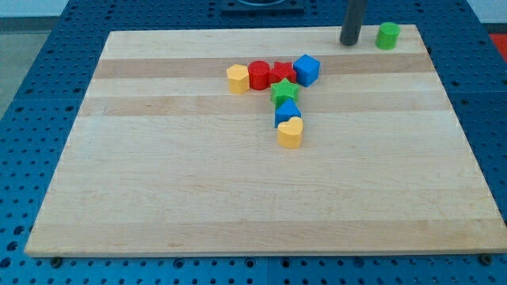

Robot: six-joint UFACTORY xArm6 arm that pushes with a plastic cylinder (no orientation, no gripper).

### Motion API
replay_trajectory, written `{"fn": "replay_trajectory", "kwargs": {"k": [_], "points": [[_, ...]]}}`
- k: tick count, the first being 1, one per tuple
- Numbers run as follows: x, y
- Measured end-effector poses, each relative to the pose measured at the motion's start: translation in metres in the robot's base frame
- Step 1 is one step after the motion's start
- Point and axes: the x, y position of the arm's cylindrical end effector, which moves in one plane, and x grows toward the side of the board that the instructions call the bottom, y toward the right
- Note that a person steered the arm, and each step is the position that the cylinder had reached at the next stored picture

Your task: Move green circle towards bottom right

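A: Where is the green circle (387, 36)?

B: At the board's (158, 198) top right corner, close to the top edge and near the right edge. It stands alone, well apart from the cluster in the middle.

A: And my tip (349, 42)?

B: Just to the view's left of the circle, near it but not touching; a strip of bare wood shows between them. There is no pincer here at all, only a plain rod, so nothing opens or closes and nothing is held.

A: How will the circle handle?

B: My guess is light and stiff, a small solid cylinder that slides easily on smooth wood. Being round, it may roll off the rod's side if the push is off-centre. It cannot be gripped, only shoved.

A: So where should contact go?

B: On its upper-left flank, opposite the bottom right. The tip sits level with it on the left, so I judge it needs to shift a little towards the top edge first, then push down and right through the circle's centre.

A: Anything in the way?

B: Not that I see. The yellow block (237, 79), red cylinder (259, 74), red star (282, 73), blue cube (306, 70), green star (285, 92), lower blue block (287, 112) and yellow heart (291, 132) all lie to the view's left of that path.
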Motion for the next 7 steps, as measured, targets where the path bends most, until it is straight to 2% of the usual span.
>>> {"fn": "replay_trajectory", "kwargs": {"k": [4,5,7], "points": [[0.192,0.002],[0.231,-0.015],[0.247,-0.111]]}}
